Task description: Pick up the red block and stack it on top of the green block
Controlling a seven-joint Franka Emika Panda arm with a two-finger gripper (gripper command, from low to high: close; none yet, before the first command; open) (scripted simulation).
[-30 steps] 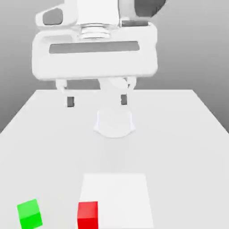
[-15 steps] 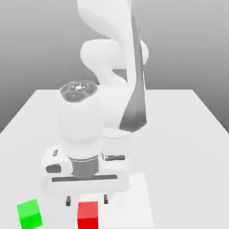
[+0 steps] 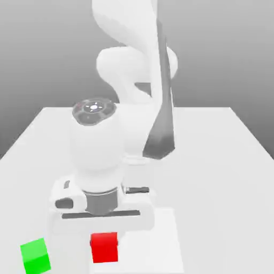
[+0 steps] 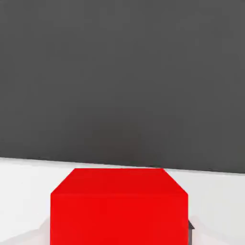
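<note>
At seven o'clock in the exterior view, the red block [image 3: 105, 248] sits clamped in the gripper [image 3: 105, 241], green block [image 3: 36, 257] at its nine o'clock; judged light, stiff and not fragile, best held squarely by opposite flat sides.

The robot arm [image 3: 140, 127] had smooth white casings with rounded links and a dark grey side panel [image 3: 163, 126]. A round grey cap [image 3: 94, 111] bore small pale markings. The wrist had a dark grey ring [image 3: 101, 200]; the broad white hand housing [image 3: 80, 227] had a narrow dark slot.
</note>
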